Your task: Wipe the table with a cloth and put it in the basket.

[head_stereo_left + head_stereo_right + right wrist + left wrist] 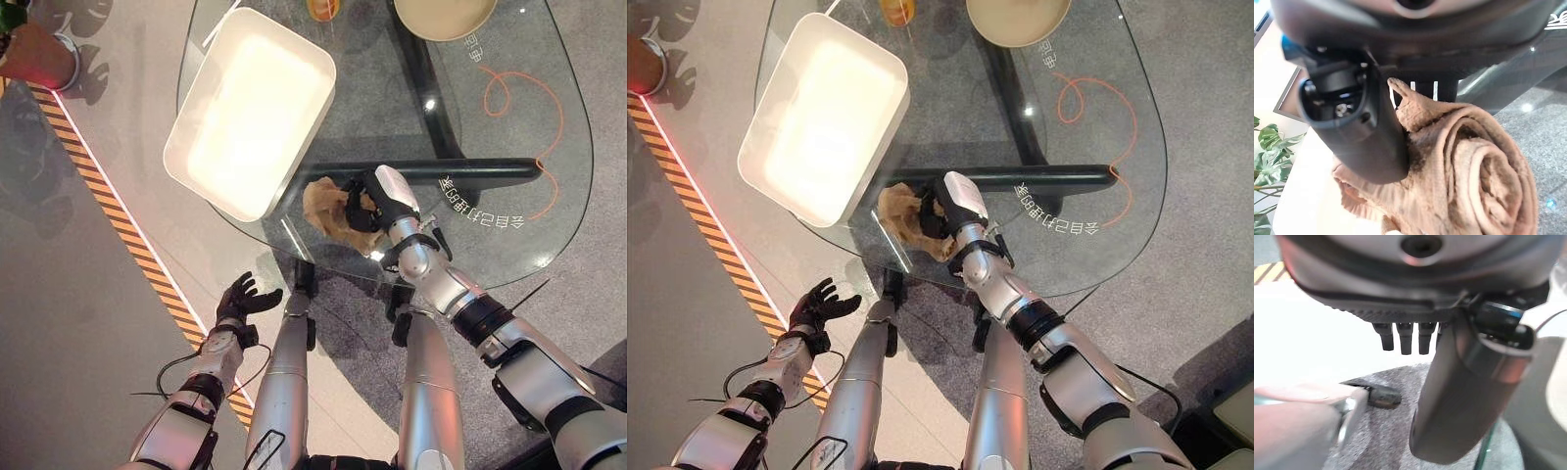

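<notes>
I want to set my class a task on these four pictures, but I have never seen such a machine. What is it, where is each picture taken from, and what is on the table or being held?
It is a humanoid robot with two silver arms and dark hands. Two pictures look down from its head; the other two come from cameras on each wrist. The glass table carries a white basket and a beige bowl at the far edge. The right hand grips a crumpled brown cloth near the table's front edge, beside the basket; its wrist view shows the cloth bunched against the thumb. The left hand hangs open beside the table, holding nothing.
</notes>
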Available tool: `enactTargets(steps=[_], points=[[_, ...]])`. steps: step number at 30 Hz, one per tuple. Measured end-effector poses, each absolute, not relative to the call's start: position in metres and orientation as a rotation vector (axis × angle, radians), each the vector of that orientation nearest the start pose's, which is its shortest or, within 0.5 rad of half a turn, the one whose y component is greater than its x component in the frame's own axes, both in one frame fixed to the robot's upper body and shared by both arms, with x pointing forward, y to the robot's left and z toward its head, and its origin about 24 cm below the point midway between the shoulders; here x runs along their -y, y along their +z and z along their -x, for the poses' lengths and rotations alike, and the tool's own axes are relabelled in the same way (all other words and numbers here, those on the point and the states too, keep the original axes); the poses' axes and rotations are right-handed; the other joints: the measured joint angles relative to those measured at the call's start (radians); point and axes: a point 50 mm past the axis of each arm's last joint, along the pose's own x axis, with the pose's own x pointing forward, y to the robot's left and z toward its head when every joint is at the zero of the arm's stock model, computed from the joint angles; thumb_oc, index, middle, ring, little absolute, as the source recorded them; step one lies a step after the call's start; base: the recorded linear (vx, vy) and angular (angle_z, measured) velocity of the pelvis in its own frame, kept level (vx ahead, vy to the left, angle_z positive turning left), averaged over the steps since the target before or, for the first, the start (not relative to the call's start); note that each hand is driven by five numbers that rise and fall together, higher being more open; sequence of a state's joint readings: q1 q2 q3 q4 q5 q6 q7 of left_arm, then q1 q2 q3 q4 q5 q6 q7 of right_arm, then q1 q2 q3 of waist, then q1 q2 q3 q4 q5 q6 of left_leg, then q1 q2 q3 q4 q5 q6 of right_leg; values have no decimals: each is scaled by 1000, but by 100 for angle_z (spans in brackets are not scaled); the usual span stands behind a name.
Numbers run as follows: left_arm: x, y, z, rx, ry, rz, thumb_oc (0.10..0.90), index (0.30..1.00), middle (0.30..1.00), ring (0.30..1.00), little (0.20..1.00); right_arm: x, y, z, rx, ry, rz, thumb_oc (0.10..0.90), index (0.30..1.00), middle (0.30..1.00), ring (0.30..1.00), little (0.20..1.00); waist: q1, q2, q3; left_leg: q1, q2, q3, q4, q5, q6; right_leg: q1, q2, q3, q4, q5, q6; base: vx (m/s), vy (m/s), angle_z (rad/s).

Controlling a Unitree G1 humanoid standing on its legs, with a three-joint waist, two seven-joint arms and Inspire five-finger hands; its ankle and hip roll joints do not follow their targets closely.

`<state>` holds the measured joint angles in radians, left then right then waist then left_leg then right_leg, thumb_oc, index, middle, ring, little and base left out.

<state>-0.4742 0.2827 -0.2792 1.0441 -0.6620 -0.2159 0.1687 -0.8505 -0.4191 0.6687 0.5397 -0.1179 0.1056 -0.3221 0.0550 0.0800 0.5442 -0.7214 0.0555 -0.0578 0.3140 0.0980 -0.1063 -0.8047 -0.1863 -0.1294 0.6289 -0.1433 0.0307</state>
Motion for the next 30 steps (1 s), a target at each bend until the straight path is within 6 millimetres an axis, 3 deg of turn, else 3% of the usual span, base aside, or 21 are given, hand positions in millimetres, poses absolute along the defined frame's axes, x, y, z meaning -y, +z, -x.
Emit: enactTargets(steps=[10,15,25,30], points=[[-227,6,-318,-121,455,360,800,900,900,900,900,141,154,-382,289,-169,762,100,300,300,300,200,12,0,0,4,1,-3,2,0,0,0,-2,-2,13,-5,-4,-1,-18,1],[-244,16,-317,-43,571,456,800,900,900,900,900,159,158,-380,289,-297,683,100,300,300,300,200,14,0,0,4,1,-2,1,2,-2,0,-1,-2,11,-3,-3,0,0,0],[-252,35,-319,70,631,526,800,900,900,900,900,172,152,-376,281,-350,635,100,300,300,300,200,14,0,0,0,1,-2,0,-1,0,-5,-1,-1,10,-6,-3,0,0,0],[-259,45,-320,134,656,544,800,900,900,900,900,175,159,-373,322,-379,610,100,300,300,300,200,8,0,0,-11,1,-2,2,-2,-1,-14,0,0,11,-6,-1,0,0,0]])
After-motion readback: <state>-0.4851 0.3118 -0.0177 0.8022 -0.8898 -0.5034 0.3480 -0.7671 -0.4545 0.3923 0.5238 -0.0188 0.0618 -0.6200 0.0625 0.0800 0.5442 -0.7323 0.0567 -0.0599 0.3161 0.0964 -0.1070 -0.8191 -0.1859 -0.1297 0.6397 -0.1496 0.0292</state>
